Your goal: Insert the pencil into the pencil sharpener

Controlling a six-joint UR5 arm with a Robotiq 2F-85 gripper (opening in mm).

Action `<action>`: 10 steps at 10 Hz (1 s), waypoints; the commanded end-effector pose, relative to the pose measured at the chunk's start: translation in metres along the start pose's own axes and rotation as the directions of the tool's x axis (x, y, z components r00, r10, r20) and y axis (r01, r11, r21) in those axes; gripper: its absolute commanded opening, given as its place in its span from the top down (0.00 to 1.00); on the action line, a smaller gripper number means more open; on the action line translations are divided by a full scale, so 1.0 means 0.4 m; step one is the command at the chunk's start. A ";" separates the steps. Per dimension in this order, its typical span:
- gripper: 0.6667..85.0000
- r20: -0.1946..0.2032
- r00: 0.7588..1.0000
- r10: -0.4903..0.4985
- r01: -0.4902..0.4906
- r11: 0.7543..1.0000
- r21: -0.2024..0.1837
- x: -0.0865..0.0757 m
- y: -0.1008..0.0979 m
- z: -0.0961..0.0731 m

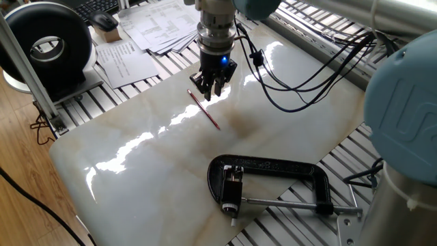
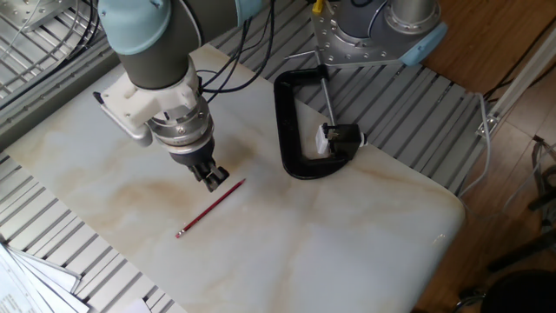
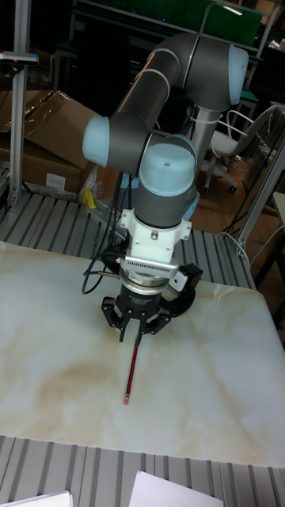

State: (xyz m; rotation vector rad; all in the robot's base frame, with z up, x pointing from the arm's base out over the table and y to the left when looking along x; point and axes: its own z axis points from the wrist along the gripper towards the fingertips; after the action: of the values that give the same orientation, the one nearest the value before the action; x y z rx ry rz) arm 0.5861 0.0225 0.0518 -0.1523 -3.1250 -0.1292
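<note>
The thin dark red pencil (image 1: 207, 113) lies flat on the marble slab (image 1: 136, 178); it also shows in the other fixed view as pencil (image 2: 208, 209) and in the tall view as pencil (image 3: 131, 366). My gripper (image 1: 212, 91) hangs point-down just over the pencil's far end, open, with the right finger in line with it in the tall view, gripper (image 3: 140, 329). It holds nothing. The pencil sharpener (image 1: 232, 188), a small black block with a whitish end, sits inside the black C-clamp (image 1: 276, 167) near the slab's front edge, well apart from the gripper (image 2: 215, 179).
Papers (image 1: 147, 27) and a round black device (image 1: 48, 44) lie beyond the slab's left corner. Black cables (image 1: 300, 75) hang from the arm over the back right. Slotted aluminium rails (image 2: 52, 235) surround the slab. The clamp (image 2: 285, 122) holds the sharpener (image 2: 340, 136).
</note>
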 end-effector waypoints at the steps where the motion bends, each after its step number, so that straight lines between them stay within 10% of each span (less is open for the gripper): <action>1: 0.59 0.020 1.000 0.005 -0.004 1.000 -0.021 -0.015 0.006 0.006; 5: 0.58 0.048 0.997 0.055 -0.054 0.998 -0.019 -0.040 0.041 0.063; 10: 0.59 0.021 1.000 0.020 -0.019 1.000 -0.010 -0.017 0.028 0.037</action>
State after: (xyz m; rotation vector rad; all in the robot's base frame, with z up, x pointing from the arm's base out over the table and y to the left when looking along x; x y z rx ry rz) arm 0.5951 0.0316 0.0365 -0.1918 -3.1501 -0.1250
